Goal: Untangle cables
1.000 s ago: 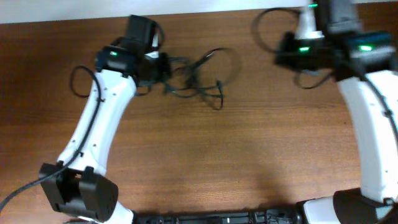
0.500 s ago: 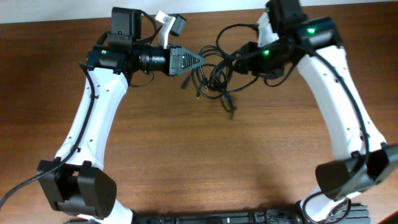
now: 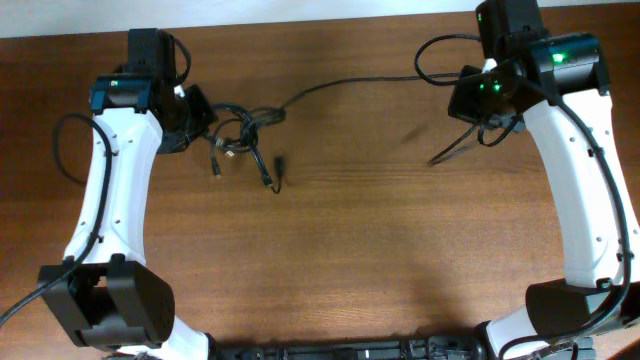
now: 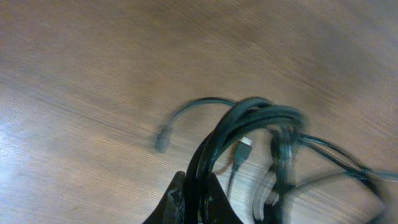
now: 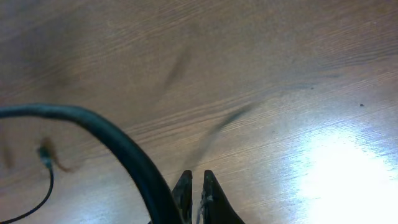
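Cables (image 3: pixel 240 125) sit mostly as a tangled bundle at the far left of the tabletop (image 3: pixel 350 250), right at the tip of the left gripper (image 3: pixel 198 118). Several loose ends trail from the bundle toward the near side. In the left wrist view the gripper is clamped on a thick loop of several strands. A small plug (image 4: pixel 162 143) curls out to the left and a flat plug (image 4: pixel 243 149) hangs inside the loop, both blurred. One cord (image 3: pixel 350 83) leaves the bundle and runs in a long shallow arc across the far side to the right gripper (image 3: pixel 468 100), with a blurred end (image 3: pixel 445 150) showing just below it. In the right wrist view that gripper's fingers (image 5: pixel 183 186) stand almost together, with only a narrow slit between them. A blurred dark cord sweeps in from the left and passes beside the left finger. I cannot tell whether it is pinched. The two grippers are well apart.
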Motion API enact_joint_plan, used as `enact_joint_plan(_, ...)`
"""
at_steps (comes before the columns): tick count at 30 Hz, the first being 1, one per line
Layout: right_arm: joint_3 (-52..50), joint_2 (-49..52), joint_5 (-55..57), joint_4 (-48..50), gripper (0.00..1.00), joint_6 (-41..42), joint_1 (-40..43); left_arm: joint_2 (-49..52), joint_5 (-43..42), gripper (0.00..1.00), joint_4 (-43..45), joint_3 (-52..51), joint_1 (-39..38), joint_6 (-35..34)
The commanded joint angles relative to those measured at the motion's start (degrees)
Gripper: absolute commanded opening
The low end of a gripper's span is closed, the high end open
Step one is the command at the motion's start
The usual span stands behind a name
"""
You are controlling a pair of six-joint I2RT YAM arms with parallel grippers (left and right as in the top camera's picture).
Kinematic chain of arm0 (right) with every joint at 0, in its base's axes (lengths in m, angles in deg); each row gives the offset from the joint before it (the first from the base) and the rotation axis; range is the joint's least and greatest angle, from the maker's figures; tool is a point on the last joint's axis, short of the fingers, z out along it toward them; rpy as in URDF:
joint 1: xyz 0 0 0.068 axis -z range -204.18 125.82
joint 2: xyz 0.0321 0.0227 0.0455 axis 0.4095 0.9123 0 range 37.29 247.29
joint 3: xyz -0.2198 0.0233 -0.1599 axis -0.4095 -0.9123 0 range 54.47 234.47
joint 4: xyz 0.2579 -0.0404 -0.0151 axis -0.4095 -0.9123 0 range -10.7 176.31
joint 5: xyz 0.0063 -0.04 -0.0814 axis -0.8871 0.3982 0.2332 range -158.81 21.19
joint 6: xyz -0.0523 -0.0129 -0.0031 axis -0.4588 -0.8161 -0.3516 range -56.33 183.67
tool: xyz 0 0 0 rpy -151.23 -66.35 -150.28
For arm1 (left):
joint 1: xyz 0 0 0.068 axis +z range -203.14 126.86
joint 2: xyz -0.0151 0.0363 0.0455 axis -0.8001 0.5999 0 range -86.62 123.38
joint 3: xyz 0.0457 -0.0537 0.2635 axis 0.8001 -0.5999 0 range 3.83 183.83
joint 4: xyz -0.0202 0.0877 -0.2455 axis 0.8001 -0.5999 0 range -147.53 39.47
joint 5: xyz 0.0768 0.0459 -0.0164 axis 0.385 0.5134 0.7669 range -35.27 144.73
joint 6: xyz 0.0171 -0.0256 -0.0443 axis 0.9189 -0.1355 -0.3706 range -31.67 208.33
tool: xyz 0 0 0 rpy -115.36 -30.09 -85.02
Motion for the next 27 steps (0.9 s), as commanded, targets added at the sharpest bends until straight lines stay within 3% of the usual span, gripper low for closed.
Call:
enact_joint_plan(1, 0.6, -0.5, -0.5, 0.0, 0.16, 0.8, 0.3, -0.5, -37.7, 0.00, 6.8, 0.5, 0.0, 19.8)
enact_joint_plan(3, 0.4, -0.5, -7.9, 0.0, 0.37, -0.7, 0.3, -0.5, -65.7, 0.00, 11.1, 0.5, 0.0, 31.9)
enact_joint_plan(4, 0.4, -0.3, -12.2, 0.2, 0.47, -3.7, 0.3, -0.5, -70.8, 0.00, 12.5, 0.5, 0.0, 32.7)
enact_joint_plan(6, 0.4, -0.2, -17.4, 0.2, 0.62, -5.9, 0.2, -0.5, -71.3, 0.00, 14.2, 0.5, 0.0, 32.6)
enact_joint_plan(10, 0.4, -0.2, -18.5, 1.4, 0.76, -5.9, -2.5, -0.5, -73.4, 0.00, 14.3, 0.5, 0.0, 32.0)
enact_joint_plan(12, 0.4, 0.2, -18.3, 3.4, 0.85, -9.9, -6.5, -0.5, -76.2, 0.00, 15.9, 0.5, 0.2, 32.0)
enact_joint_plan(15, 0.4, 0.8, -18.3, 3.7, 0.90, -10.0, -8.9, -0.5, -67.2, 0.00, 16.0, 0.5, 0.3, 25.6)
enact_joint_plan(17, 0.4, 1.0, -18.5, 3.4, 0.91, -11.2, -9.1, -0.5, -49.4, 0.00, 16.0, 0.5, 0.3, 16.6)
enact_joint_plan(19, 0.4, 1.0, -18.5, 2.4, 0.91, -13.4, -9.1, -0.5, -36.6, 0.00, 15.1, 0.5, 0.3, 6.4)
enact_joint_plan(22, 0.4, 1.6, -19.2, 2.2, 0.94, -16.9, -9.1, -0.5, -36.4, 0.00, 15.6, 0.5, 0.3, 1.7)
enact_joint_plan(26, -1.5, 6.1, -21.8, 3.3, 0.95, -18.6, -9.4, -0.5, -38.7, 0.00, 15.7, 0.5, 0.3, 1.7)
enact_joint_plan(27, -2.2, 8.1, -21.9, 3.9, 0.89, -18.5, -10.0, -0.5, -38.4, 0.00, 15.7, 0.5, 0.3, 1.7)
